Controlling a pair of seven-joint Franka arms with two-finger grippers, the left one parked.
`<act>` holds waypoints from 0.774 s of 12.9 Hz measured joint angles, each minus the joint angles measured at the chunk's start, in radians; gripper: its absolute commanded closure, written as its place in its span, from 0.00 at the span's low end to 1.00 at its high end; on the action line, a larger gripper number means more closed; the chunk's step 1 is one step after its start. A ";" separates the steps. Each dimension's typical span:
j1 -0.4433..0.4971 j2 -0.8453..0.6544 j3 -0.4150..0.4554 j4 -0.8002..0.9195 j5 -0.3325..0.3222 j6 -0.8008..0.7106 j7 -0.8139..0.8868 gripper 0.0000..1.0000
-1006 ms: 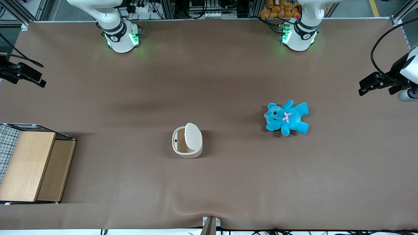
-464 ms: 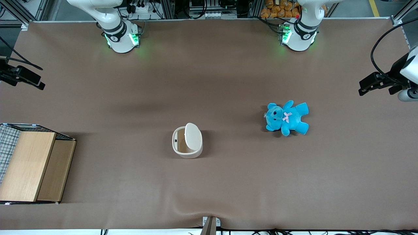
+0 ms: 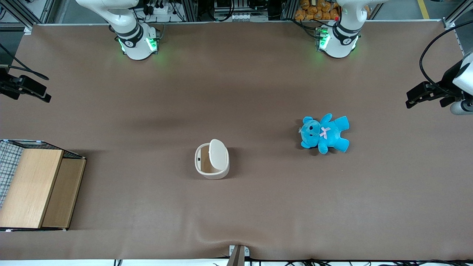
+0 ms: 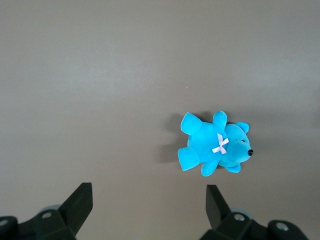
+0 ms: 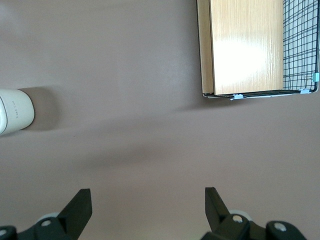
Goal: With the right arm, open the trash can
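- Brown table covering (image 3: 258, 92), wide and matte, slightly wrinkled along the edge nearest the front camera.
- Wooden box (image 3: 37, 188) with a wire-mesh side, at the working arm's end of the table; also seen from the right wrist (image 5: 250, 47).
- Right arm (image 3: 125, 22), white with dark bands, base lit green, rising out of frame.
- Blue teddy (image 3: 324, 133) with a pink bow, lying flat toward the parked arm's end; also seen from the left wrist (image 4: 215, 145).
- Trash can (image 3: 211, 159), cream-white, mid-table, well apart from box and teddy, lid tipped up with the inside showing; one rounded side seen from the right wrist (image 5: 15, 110).
- Gripper (image 3: 26, 88), black, over the table's edge at the working arm's end, farther from the front camera than the box; fingers (image 5: 80, 207) spread wide with nothing between them, bare covering below.
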 measured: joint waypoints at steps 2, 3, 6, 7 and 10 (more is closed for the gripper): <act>0.000 0.003 0.000 0.000 -0.009 0.001 -0.001 0.00; 0.000 0.005 0.000 0.000 -0.014 0.001 -0.002 0.00; 0.000 0.007 0.000 0.000 -0.019 0.001 -0.002 0.00; 0.000 0.009 0.000 0.000 -0.020 0.001 -0.003 0.00; 0.000 0.013 0.000 0.000 -0.020 0.001 -0.005 0.00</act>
